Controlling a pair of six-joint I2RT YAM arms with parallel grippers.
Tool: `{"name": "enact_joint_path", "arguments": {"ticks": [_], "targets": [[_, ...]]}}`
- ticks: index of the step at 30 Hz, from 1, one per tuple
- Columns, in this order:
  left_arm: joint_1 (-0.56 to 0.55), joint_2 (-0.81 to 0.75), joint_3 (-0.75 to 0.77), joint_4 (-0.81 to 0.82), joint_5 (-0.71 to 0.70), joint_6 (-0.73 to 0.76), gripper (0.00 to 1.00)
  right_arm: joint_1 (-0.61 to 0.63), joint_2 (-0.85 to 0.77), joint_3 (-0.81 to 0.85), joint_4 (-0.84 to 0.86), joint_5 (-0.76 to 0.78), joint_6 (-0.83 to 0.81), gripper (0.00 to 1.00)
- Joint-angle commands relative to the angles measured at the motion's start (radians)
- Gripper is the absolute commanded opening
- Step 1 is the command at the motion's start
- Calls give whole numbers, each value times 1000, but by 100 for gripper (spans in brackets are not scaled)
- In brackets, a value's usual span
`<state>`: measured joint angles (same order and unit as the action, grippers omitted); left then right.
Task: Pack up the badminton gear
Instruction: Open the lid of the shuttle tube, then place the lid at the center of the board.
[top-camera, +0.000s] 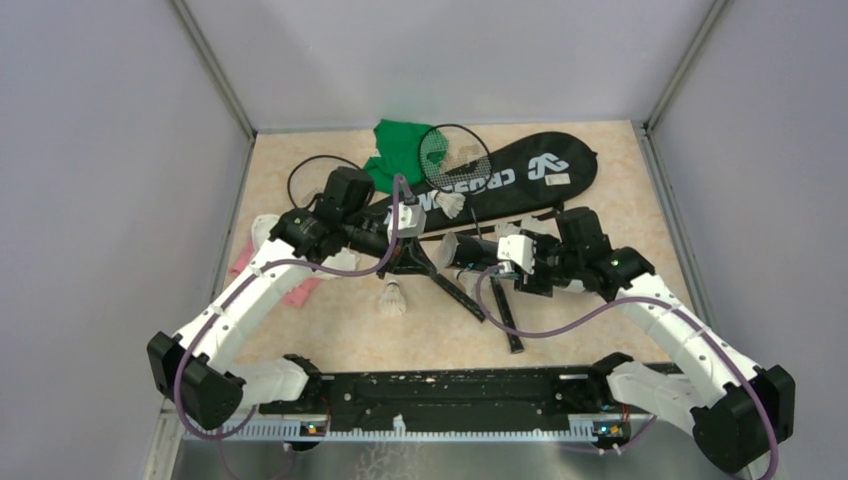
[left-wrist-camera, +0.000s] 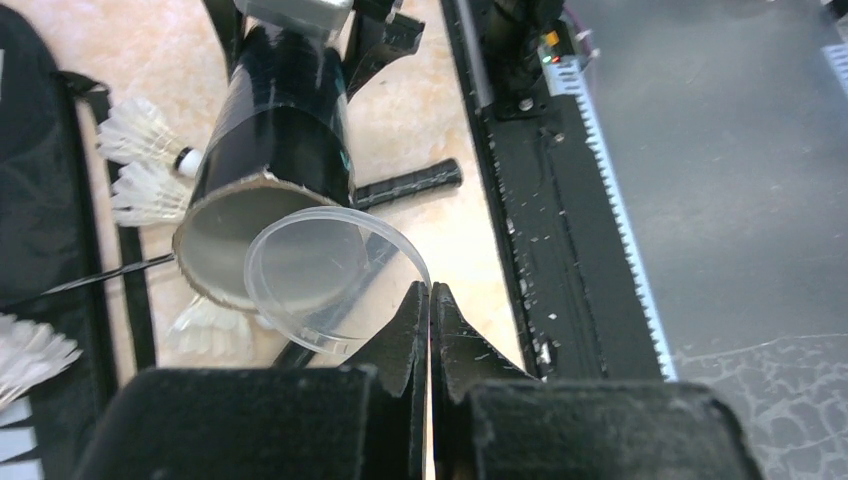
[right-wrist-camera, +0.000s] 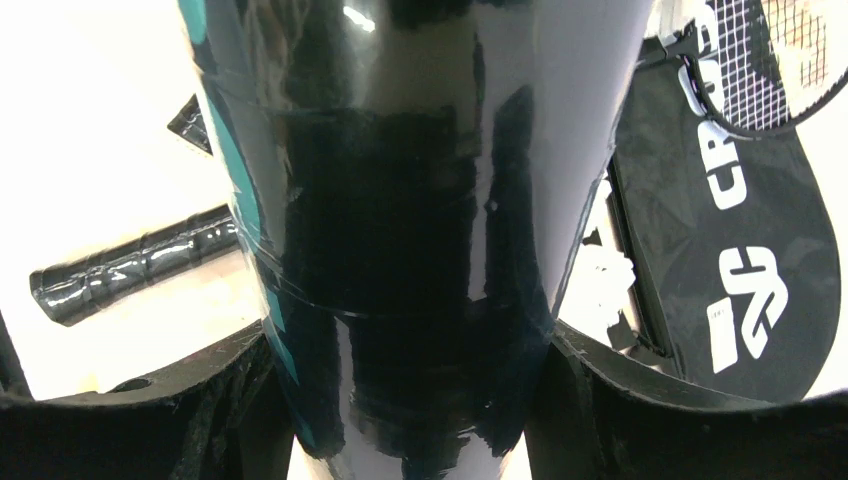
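Observation:
My right gripper (top-camera: 524, 266) is shut on the black tube with teal lettering (right-wrist-camera: 400, 200) and holds it tilted over the table, its open mouth (left-wrist-camera: 270, 240) toward my left gripper. My left gripper (left-wrist-camera: 430, 292) is shut, its tips pinching the rim of a clear round lid (left-wrist-camera: 320, 270) just in front of the tube's mouth. White shuttlecocks lie by the tube (left-wrist-camera: 140, 130) and on the table (top-camera: 393, 298). The black CROSSWAY bag (top-camera: 520, 175) lies at the back with one racket head (top-camera: 455, 158) on it. Racket handles (top-camera: 500, 310) lie below the tube.
A green cloth (top-camera: 395, 150) lies at the back beside the bag. A pink cloth (top-camera: 295, 290) lies under my left arm. A second racket hoop (top-camera: 320, 175) sits at the back left. The black base rail (top-camera: 450, 395) runs along the near edge.

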<state>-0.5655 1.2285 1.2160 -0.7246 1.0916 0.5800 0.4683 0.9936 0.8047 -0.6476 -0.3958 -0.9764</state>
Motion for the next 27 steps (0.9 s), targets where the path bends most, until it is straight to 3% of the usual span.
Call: {"name": "enact_joint_path", "arguments": {"ticks": [1,8,13,21,27], "targets": [[1,-52,27,-59,-114,111,0,1,-27,-1,69,46,90,21],[24,-93,47,-228,-421,212,0,-10,-21,16,120,103,240,23],[55,-140,-84,-270,-622,265,0,-18,-17,31,183,99,329,25],[96,-199,-463,-100,-847,290,1,-22,11,39,259,59,435,26],[139,-192,-614,24,-908,319,7,-24,7,27,265,63,457,26]]}}
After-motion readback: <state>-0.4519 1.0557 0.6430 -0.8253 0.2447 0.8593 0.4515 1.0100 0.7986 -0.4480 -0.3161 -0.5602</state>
